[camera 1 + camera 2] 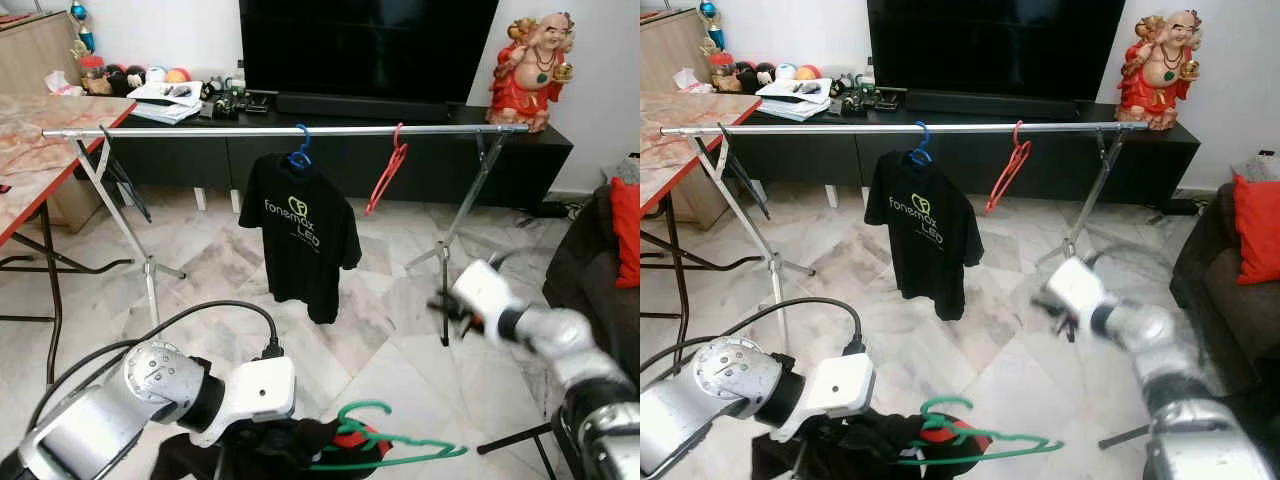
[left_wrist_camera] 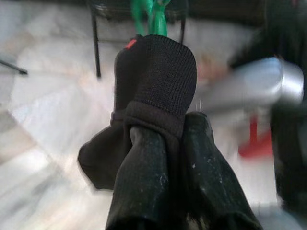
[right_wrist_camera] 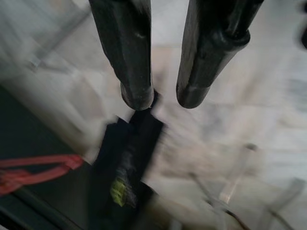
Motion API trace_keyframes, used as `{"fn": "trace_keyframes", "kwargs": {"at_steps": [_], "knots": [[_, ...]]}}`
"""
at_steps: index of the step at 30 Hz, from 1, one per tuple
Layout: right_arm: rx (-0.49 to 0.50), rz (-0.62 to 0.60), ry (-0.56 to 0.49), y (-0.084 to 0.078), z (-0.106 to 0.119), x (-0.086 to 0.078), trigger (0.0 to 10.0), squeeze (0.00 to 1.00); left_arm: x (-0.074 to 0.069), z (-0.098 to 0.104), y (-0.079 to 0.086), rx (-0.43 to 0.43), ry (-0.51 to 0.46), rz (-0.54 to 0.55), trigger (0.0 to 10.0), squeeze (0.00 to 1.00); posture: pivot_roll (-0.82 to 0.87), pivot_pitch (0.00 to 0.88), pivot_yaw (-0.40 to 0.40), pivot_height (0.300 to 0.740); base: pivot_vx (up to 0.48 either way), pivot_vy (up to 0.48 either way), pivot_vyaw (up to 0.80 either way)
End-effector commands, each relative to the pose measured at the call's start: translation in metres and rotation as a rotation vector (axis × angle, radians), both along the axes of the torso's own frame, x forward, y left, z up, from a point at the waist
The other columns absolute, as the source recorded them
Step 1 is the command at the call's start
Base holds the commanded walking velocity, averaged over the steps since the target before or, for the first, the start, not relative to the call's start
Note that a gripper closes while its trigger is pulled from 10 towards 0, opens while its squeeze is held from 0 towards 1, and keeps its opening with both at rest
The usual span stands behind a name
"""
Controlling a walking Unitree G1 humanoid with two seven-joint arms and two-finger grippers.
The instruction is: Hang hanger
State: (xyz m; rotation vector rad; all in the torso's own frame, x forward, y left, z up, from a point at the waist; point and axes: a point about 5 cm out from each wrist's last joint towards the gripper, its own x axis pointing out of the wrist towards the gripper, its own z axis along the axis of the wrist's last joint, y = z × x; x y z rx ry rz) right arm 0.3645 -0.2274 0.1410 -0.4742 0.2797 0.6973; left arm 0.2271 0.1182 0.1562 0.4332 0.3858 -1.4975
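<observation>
Two end effectors show: the left end effector (image 2: 158, 143), low and near, clamps dark cloth (image 2: 153, 81) carrying a green hanger (image 1: 385, 440), while the right end effector (image 3: 160, 98), fingers parted and empty, hovers right, below the rail (image 1: 280, 131).

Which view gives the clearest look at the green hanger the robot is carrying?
The left eye view: the green hanger shows its hook and both arms, with dark clothing on it below the left gripper. The right eye view shows the same. The left wrist view catches just a green piece beyond the cloth.
</observation>
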Motion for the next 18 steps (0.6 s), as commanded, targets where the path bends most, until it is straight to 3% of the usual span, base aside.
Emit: {"fn": "trace_keyframes", "kwargs": {"at_steps": [1,5,7,9,14,18], "knots": [[0.031,0.084,0.017,0.009,-0.001,-0.002,10.0,0.0,0.007,0.004,0.004,-0.117,0.002,0.075,10.0,0.0,0.1,0.008,-0.045,0.74,0.0,0.0,0.0],[0.068,0.135,-0.017,0.017,0.009,0.001,10.0,0.0,0.021,0.003,0.004,-0.339,0.045,0.246,10.0,0.0,0.1,0.006,-0.045,0.74,0.0,0.0,0.0],[0.093,0.134,-0.037,0.019,0.014,0.003,10.0,0.0,0.027,0.0,0.006,-0.369,0.054,0.31,10.0,0.0,0.1,0.001,-0.043,0.74,0.0,0.0,0.0],[0.111,0.099,-0.084,0.017,0.025,0.008,10.0,0.0,0.036,-0.012,0.011,-0.317,0.047,0.391,10.0,0.0,0.09,0.0,-0.042,0.74,0.0,0.0,0.0],[0.14,0.038,-0.142,0.013,0.043,0.016,10.0,0.0,0.04,-0.037,0.015,-0.216,0.061,0.445,10.0,0.0,0.08,0.0,-0.043,0.74,0.0,0.0,0.0],[0.123,0.085,-0.125,0.016,0.041,0.014,10.0,0.0,0.051,-0.048,0.018,-0.252,0.033,0.562,10.0,0.0,0.07,0.0,-0.041,0.74,0.0,0.0,0.0]]}}
